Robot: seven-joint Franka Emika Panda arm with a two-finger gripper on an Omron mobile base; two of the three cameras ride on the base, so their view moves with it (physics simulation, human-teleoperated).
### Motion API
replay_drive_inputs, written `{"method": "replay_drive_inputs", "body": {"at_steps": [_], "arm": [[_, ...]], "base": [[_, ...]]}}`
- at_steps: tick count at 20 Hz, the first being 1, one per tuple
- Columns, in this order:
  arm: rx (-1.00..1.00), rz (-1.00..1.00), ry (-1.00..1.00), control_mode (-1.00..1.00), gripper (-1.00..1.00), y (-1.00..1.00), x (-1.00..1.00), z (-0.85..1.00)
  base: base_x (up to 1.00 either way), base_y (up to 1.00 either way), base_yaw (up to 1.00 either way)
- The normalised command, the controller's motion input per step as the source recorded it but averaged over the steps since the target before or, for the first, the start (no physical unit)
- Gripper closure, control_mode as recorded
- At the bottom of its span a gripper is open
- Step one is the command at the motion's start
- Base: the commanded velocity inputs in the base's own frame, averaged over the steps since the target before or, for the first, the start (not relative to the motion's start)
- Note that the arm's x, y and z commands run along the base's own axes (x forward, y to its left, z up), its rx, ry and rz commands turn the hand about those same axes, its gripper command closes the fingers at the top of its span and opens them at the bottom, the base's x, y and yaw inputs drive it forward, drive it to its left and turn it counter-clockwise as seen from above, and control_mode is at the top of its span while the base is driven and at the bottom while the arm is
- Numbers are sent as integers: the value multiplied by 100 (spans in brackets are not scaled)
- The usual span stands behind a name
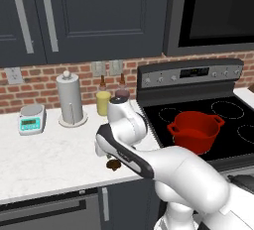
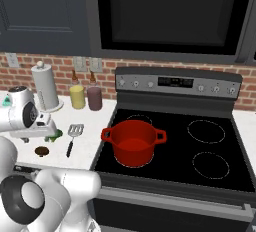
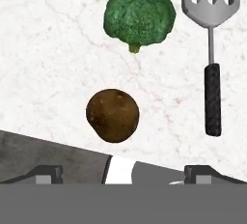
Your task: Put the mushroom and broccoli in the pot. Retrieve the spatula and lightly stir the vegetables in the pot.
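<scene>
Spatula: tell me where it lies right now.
The spatula lies flat on the white counter just left of the stove, head toward the wall; in the hand view the broccoli and mushroom lie beside it.

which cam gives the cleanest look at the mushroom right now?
Hand view: the mushroom sits large and unobstructed on the counter, below the broccoli. In the right base view it is a small brown spot near the counter edge. In the left base view the arm partly covers it.
</scene>
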Motion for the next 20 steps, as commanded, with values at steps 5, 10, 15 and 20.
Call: {"method": "replay_drive_inputs", "body": {"at_steps": [5,10,15,20], "arm": [[0,0,0,-100,-100,0,11,-34],[0,0,7,-100,-100,0,0,-8],[0,0,5,-100,-100,0,7,-10],[0,0,0,-100,-100,0,3,-13]], "base": [[0,0,0],[0,0,0],[0,0,0],[0,0,0]]}}
